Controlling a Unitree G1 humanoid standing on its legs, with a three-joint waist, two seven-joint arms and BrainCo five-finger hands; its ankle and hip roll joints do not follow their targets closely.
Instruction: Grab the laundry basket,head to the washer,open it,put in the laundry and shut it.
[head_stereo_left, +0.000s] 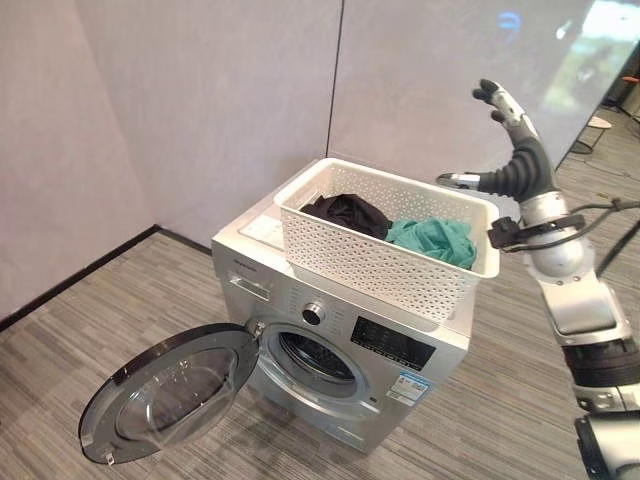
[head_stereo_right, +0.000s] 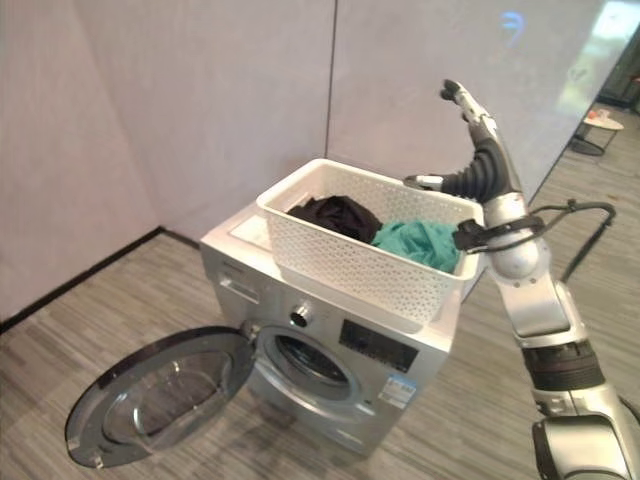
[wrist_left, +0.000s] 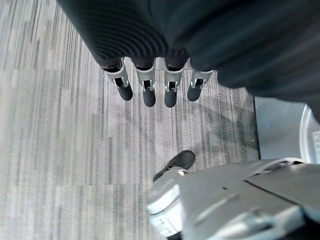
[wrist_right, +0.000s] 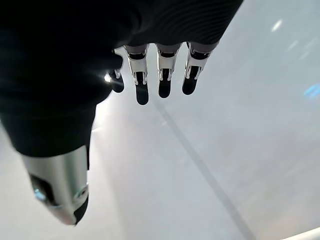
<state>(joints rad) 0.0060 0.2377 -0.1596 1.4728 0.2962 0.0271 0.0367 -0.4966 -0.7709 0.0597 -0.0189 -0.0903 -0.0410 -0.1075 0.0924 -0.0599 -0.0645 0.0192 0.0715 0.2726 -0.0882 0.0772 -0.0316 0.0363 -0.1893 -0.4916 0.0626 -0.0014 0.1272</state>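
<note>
standing at the loading step, the white laundry basket (head_stereo_left: 388, 236) rests atop the washer (head_stereo_left: 330, 350) (door (head_stereo_left: 165, 390) swung open), and the right hand (head_stereo_left: 510, 140), raised beside it, fingers relaxed, empty, must next reach in for the clothes (head_stereo_left: 432, 240).

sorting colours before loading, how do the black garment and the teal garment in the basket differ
The black garment is dark and lies toward the basket's left; the teal garment is bright and sits toward the right, nearer the right hand. The black one is heaped higher. Both lie crumpled and touching inside the white basket atop the washer.
</note>
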